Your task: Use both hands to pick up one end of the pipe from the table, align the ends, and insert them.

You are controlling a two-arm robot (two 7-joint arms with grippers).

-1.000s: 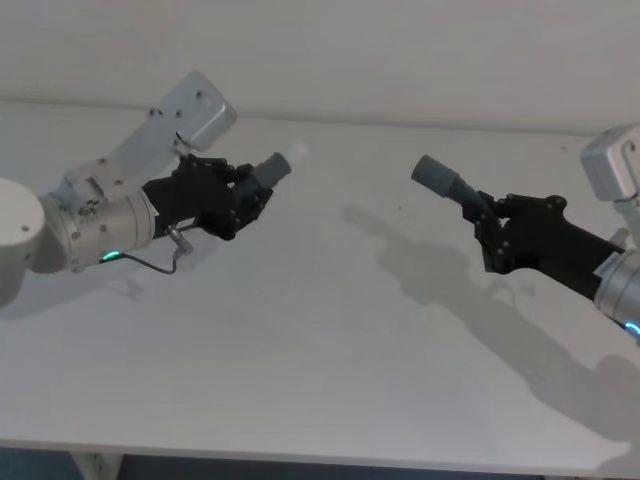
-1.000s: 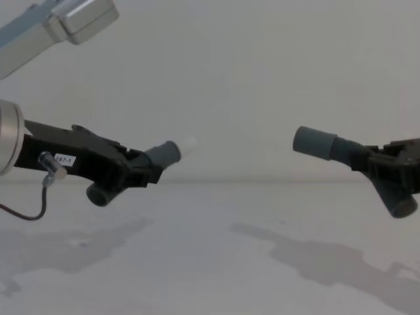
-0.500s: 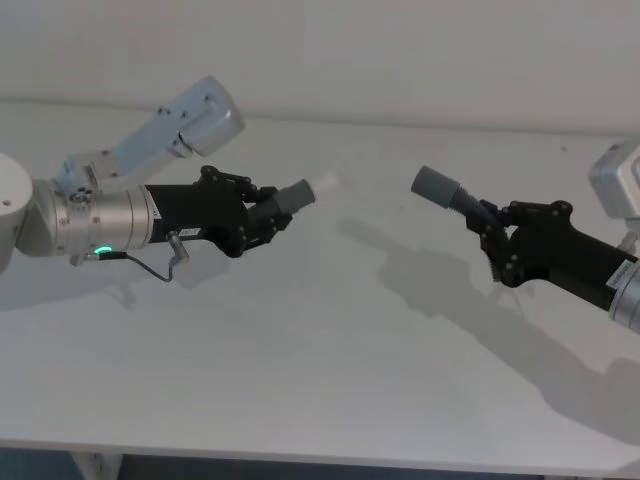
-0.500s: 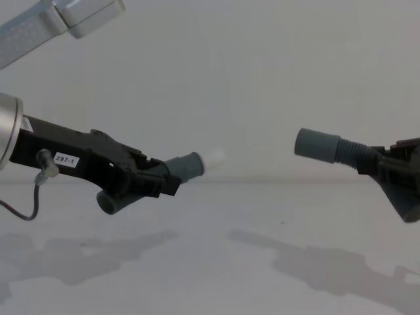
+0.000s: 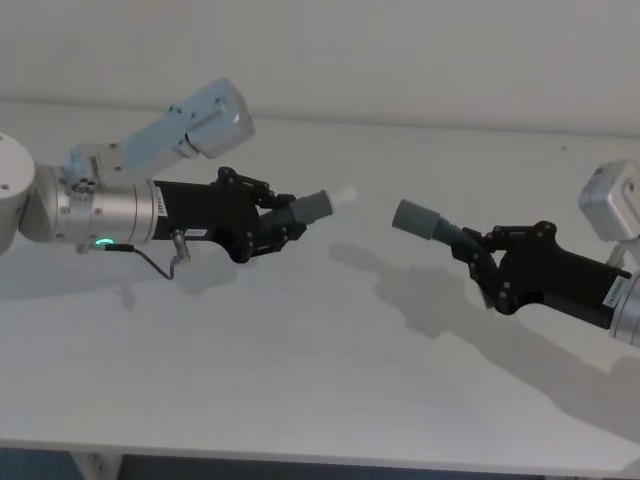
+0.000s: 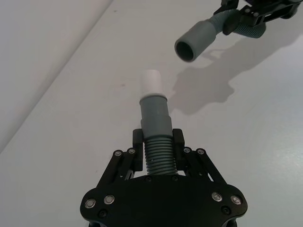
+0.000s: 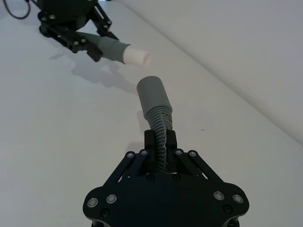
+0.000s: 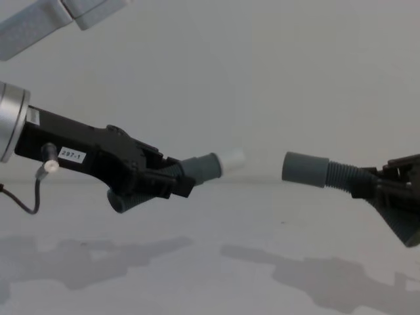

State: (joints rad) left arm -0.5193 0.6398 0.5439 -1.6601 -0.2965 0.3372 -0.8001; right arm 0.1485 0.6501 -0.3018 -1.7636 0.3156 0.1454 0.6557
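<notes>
Our left pincer is clenched on the ribbed middle of one grey pipe piece and holds it up off the table. Its fingers hide some of the ribs. Out past the fingertips we see the smooth cuff and then the white tip. The tip points a little upward and toward the other arm. From the chest, the white tip is hard to make out against the pale wall. The bent back end of this piece pokes out under the pincer, and the black fingers hide part of it. A small white label sits on the side of the left pincer. A thin cable hangs below the arm behind it.

Our right pincer is clenched on the ribs of the other pipe piece, also up in the air. Ahead of its fingertips sits the wide socket cuff, with its open mouth turned toward the white tip. We see a gap between the two ends, and they do not touch. The back end of this piece pokes out below the right pincer. From the chest, the right pincer is cut off by the edge. Dark shadows of both arms lie on the table below the pincers.
</notes>
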